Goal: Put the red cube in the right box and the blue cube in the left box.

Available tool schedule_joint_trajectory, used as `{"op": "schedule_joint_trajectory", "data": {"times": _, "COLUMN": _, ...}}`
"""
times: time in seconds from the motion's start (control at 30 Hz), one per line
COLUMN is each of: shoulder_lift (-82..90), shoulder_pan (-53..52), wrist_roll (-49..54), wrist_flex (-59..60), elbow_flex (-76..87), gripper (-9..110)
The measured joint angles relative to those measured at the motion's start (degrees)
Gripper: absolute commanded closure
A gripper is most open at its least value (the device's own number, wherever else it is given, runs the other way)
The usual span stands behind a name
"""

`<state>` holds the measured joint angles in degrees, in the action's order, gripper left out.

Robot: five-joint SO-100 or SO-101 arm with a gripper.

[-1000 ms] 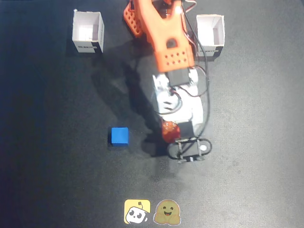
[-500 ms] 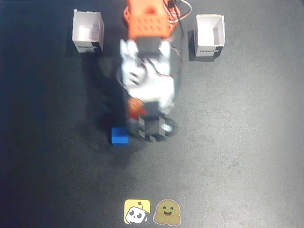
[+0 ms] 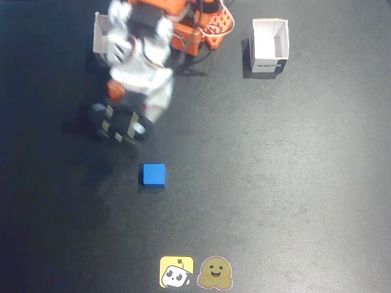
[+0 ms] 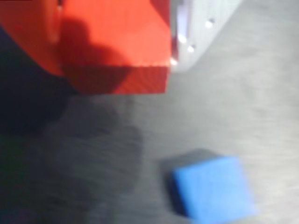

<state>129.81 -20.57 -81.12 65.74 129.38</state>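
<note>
red cube [image 4: 117,42] held in hand [image 3: 118,101], blue cube [image 3: 154,174] on mat below

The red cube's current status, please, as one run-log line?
red cube held in gripper | near left white box | blue cube on table

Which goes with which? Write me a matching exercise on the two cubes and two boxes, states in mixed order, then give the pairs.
Sides as the fixed view shows them.

Things:
1. red cube
2. blue cube
3. left box
4. right box

States:
a. partly hidden by the arm
b. in full view, top right
c. lying free, nothing touching it
d. held in the jaws

Pairs: 1-d, 2-c, 3-a, 4-b.
</note>
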Motion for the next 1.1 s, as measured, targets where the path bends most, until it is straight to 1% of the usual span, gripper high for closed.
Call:
{"op": "schedule_joint_trajectory", "data": {"times": 0.3, "shoulder_lift": 2.9, "shoulder_pan": -7.6, "wrist_roll": 3.9, "wrist_flex": 4.0, "elbow_flex": 0.0, "gripper": 92}}
{"op": "schedule_joint_trajectory", "data": {"times": 0.37, "shoulder_lift": 3.4, "shoulder_pan": -10.5, "wrist_roll": 3.8, "wrist_flex": 4.8, "elbow_flex": 0.0, "gripper": 92}}
{"op": "schedule_joint_trajectory", "data": {"times": 0.43, "shoulder_lift": 3.6, "shoulder_pan": -12.9, "wrist_roll": 5.8, "wrist_flex": 5.4, "elbow_flex": 0.0, "gripper": 92}}
{"op": "schedule_joint_trajectory", "data": {"times": 0.67, "shoulder_lift": 3.6, "shoulder_pan": -25.8, "wrist_roll": 8.3, "wrist_flex": 5.6, "elbow_flex": 0.0, "gripper": 92}}
{"op": "schedule_joint_trajectory", "data": {"times": 0.9, "shoulder_lift": 2.5, "shoulder_pan": -35.8, "wrist_roll": 8.1, "wrist_flex": 5.4, "elbow_flex": 1.4, "gripper": 92}}
{"op": "schedule_joint_trajectory", "data": {"times": 1.1, "shoulder_lift": 4.4, "shoulder_pan": -40.3, "wrist_roll": 6.2, "wrist_flex": 5.6, "elbow_flex": 4.7, "gripper": 92}}
